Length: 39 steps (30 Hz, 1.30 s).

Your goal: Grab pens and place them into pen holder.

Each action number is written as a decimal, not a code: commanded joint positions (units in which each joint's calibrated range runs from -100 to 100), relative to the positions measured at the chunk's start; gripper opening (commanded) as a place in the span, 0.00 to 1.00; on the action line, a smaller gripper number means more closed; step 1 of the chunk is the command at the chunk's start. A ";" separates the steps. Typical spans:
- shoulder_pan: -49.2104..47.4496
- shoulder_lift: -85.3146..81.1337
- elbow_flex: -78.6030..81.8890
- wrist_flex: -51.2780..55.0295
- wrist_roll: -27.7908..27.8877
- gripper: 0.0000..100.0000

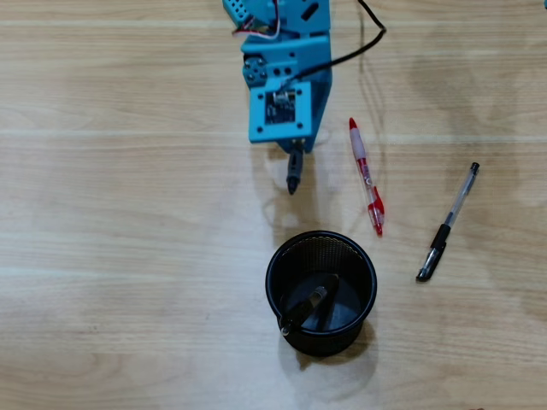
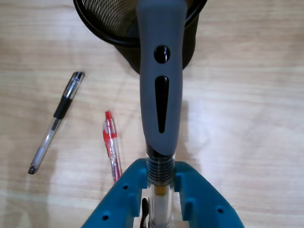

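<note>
Grey-grip pen (image 2: 161, 90) is clamped between the blue gripper (image 2: 160, 190) fingers, pointed toward the mesh pen holder (image 1: 282, 256).

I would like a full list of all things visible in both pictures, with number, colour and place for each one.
Round black wire-mesh pen holder: one, black, lower centre of the overhead view.
Black pen with silver band: one, lying slanted inside the holder.
Red-and-white pen: one, on the table, right of the arm.
Clear pen with black cap: one, on the table, farthest right.
Clear pen with grey rubber grip: one, held in the tool.
Wooden table: one, light brown.
Tool: one, blue, shut on the grey-grip pen.
</note>
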 commanded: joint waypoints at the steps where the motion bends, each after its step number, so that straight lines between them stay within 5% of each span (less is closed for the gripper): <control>1: 1.13 -5.31 -1.79 -5.12 0.89 0.02; 21: 0.30 15.41 0.38 -64.80 3.03 0.02; 39: 0.67 31.72 -11.29 -69.35 3.35 0.07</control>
